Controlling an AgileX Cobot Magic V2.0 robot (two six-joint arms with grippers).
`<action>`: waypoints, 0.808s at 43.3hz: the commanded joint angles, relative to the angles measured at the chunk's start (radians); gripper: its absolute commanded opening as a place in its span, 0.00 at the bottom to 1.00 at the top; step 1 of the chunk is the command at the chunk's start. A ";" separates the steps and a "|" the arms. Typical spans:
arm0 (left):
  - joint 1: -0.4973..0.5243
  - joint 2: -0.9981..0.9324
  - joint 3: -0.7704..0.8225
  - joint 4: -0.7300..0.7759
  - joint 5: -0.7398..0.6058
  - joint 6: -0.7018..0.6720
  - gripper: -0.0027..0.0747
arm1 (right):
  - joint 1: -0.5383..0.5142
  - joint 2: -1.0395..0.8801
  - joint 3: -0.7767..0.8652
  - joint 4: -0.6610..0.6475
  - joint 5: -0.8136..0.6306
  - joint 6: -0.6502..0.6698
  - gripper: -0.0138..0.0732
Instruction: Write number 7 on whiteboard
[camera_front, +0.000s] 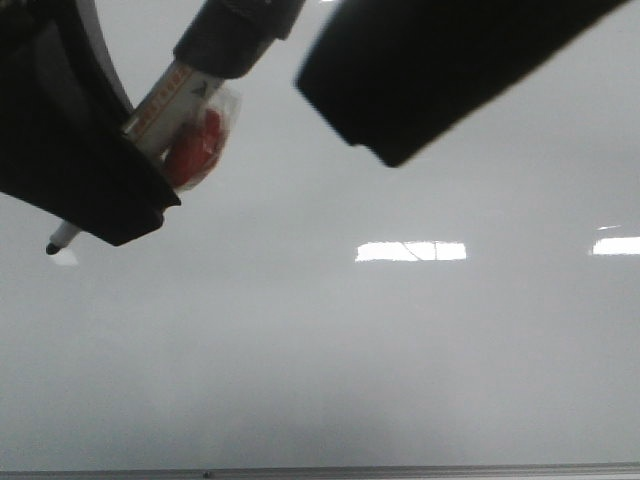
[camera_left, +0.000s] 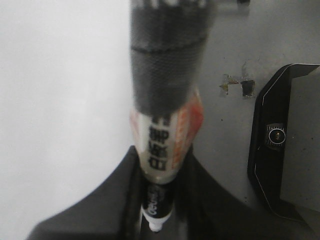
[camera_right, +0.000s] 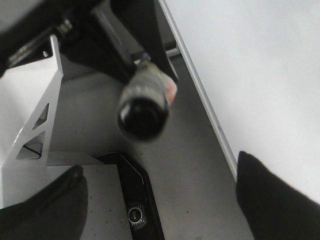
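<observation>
Whiteboard (camera_front: 350, 380) look: it is showing as a large, glossy, pale grey-white sheet, catching bright rectangular light reflections.
Whiteboard place: it is lying flat on the counter (camera_right: 175, 165), and bare grey counter is showing just beside its frame.
Whiteboard long axis: the thin grey frame edge (camera_front: 400, 470) is running left to right along the side facing the counter's front edge.
Marker (camera_front: 170, 95): it is slanting, with its dark tip (camera_front: 50, 247) pointing down toward the counter's left edge and held well above the board. The tip is not touching.
Left end effector (camera_left: 157, 210): it is gripping the marker's barrel, with its fingers closed tight on either side.
Right end effector (camera_right: 160, 200): it is holding nothing, with its dark fingers (camera_right: 272, 200) spread wide over the board's frame.
</observation>
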 joint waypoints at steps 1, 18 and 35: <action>-0.008 -0.025 -0.031 0.000 -0.044 0.002 0.01 | 0.047 0.037 -0.087 0.040 -0.048 -0.028 0.88; -0.008 -0.025 -0.031 -0.008 -0.063 0.002 0.01 | 0.074 0.126 -0.140 0.048 -0.071 -0.054 0.66; -0.006 -0.025 -0.031 -0.042 -0.071 -0.011 0.01 | 0.074 0.126 -0.140 0.064 -0.074 -0.057 0.09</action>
